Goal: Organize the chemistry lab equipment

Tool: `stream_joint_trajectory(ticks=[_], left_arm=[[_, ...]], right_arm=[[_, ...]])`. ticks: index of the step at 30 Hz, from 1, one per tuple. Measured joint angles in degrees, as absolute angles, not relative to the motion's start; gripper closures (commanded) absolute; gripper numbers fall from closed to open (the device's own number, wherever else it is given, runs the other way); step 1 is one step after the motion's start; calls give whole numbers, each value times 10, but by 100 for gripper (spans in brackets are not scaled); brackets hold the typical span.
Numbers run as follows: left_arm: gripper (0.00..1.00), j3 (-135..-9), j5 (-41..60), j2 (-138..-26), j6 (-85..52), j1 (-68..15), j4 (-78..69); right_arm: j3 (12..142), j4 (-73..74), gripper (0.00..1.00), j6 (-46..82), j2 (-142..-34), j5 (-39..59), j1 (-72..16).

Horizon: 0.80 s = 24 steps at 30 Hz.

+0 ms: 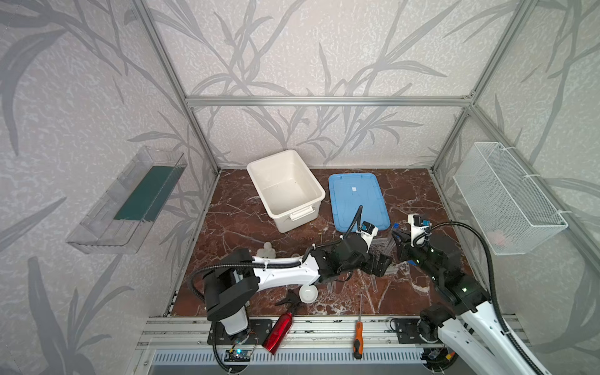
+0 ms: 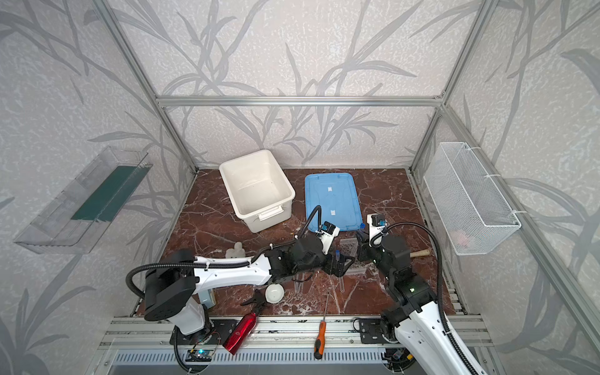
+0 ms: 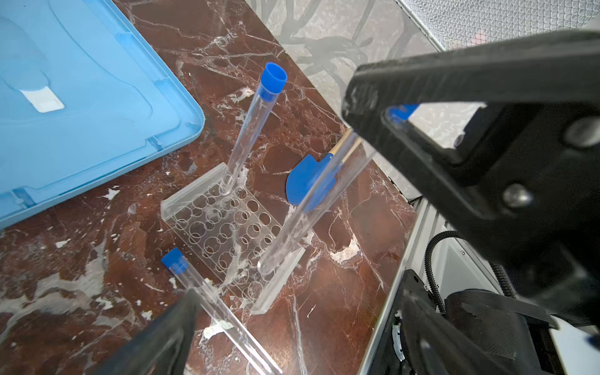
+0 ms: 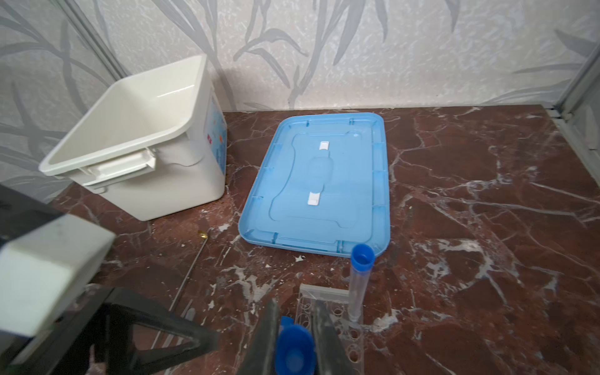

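Note:
A clear perforated rack (image 3: pixel 227 233) (image 2: pixel 349 243) lies on the marble floor with one blue-capped tube (image 3: pixel 250 130) (image 4: pixel 357 282) upright in a far corner hole. My right gripper (image 4: pixel 296 305) (image 1: pixel 397 238) is shut on a second blue-capped tube (image 3: pixel 324 194), tilted, its lower end at the rack. My left gripper (image 3: pixel 298 308) (image 1: pixel 381 264) stands open beside the rack; a third blue-capped tube (image 3: pixel 207 298) lies on the table below it, ungripped. A white dish (image 1: pixel 307 293), clear droppers (image 1: pixel 373 285), a thin rod (image 4: pixel 191 269) and a small clear jar (image 1: pixel 267 251) lie around.
A white bin (image 1: pixel 285 188) and a blue lid (image 1: pixel 357 201) sit at the back. A blue spatula (image 3: pixel 305 181) lies right of the rack. A red spray bottle (image 1: pixel 279 331) and a screwdriver (image 1: pixel 358 337) lie at the front rail. A wire basket (image 1: pixel 509 198) hangs on the right wall.

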<state>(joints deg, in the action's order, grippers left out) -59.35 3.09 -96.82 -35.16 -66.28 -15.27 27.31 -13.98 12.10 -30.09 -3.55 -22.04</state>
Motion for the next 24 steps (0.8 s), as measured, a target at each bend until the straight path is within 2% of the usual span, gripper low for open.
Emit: stream_joint_trajectory(ticks=[10, 24], left_arm=[[1, -609, 62, -998, -359, -663, -167], [1, -609, 68, -1011, -366, -663, -172]], right_arm=[[189, -42, 84, 104, -243, -122, -220], [159, 32, 84, 81, -275, -156, -220]])
